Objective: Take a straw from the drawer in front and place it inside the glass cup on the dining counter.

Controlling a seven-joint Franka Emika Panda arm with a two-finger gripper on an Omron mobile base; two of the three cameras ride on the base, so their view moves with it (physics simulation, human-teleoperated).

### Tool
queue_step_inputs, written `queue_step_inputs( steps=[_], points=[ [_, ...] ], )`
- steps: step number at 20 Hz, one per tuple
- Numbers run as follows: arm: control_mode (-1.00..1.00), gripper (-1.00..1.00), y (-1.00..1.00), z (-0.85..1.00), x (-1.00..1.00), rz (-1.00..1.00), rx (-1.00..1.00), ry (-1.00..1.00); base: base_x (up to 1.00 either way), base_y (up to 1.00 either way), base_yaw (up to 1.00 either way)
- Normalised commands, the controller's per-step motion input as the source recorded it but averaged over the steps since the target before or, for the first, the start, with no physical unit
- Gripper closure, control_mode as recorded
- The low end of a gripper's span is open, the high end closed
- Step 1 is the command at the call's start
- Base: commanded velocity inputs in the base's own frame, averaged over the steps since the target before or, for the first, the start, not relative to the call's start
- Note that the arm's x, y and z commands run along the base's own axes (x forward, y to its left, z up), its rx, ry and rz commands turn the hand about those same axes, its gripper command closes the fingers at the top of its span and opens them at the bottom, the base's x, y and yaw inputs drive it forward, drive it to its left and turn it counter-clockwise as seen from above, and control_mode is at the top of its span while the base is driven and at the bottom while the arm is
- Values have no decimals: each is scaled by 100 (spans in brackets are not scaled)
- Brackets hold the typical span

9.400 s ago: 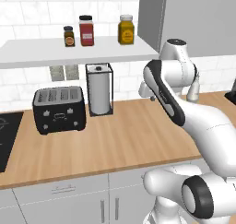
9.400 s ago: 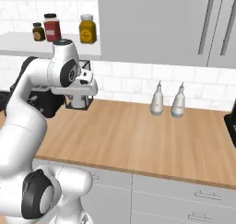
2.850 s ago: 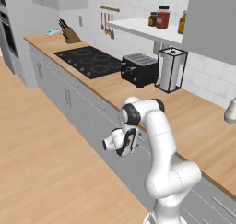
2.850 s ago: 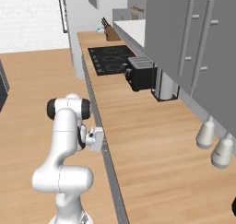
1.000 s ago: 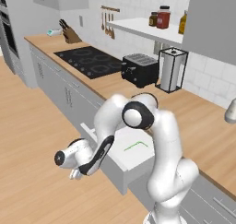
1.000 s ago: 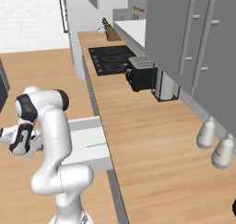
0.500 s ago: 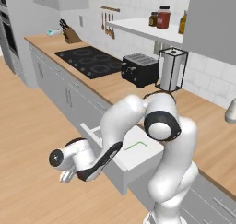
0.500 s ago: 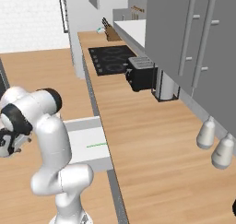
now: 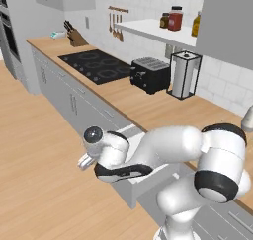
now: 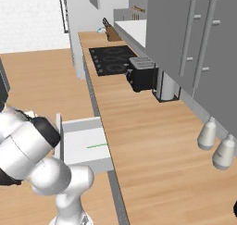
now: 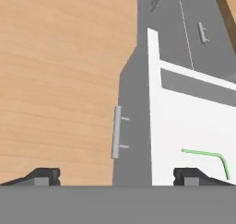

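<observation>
The drawer (image 10: 82,126) stands pulled out from under the wood counter, and its pale floor (image 11: 184,121) is open to view. Inside lies the green straw (image 10: 97,146), thin and bent at one end (image 11: 205,153). My gripper (image 11: 116,174) is open, with its fingertips (image 11: 44,174) spread wide and nothing between them. It hovers above the drawer's front, looking down past the bar handle (image 11: 117,132). In the left base view the hand (image 9: 85,160) sits just left of the drawer front (image 9: 129,193). The glass cup and the dining counter are out of view.
A black cooktop (image 9: 94,65), a toaster (image 9: 149,75) and a paper towel holder (image 9: 183,76) stand on the counter behind the drawer. Two grey shakers (image 10: 216,143) sit farther right. Wood floor (image 9: 34,175) lies open to the left of the cabinets.
The jaws have gone from shut to wide open and let go of the drawer handle. The hand has moved back toward the open drawer and a little higher.
</observation>
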Motion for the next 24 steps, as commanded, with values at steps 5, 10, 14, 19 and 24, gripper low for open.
queue_step_inputs(
  steps=[5, 10, 14, 19, 24],
  points=[
    [-100, -100, -73, 75, 79, -15, 11, 27, 0, 0, 0],
    [-100, -100, -54, 0, 70, -17, -3, 17, 0, 0, 0],
    [-100, -100, -35, -42, 36, -13, -10, 4, 0, 0, 0],
    [-100, -100, -44, -58, 8, -7, -3, 1, 0, 0, 0],
    [-100, -100, -46, -69, 0, -1, 2, 3, 0, 0, 0]
  ],
)
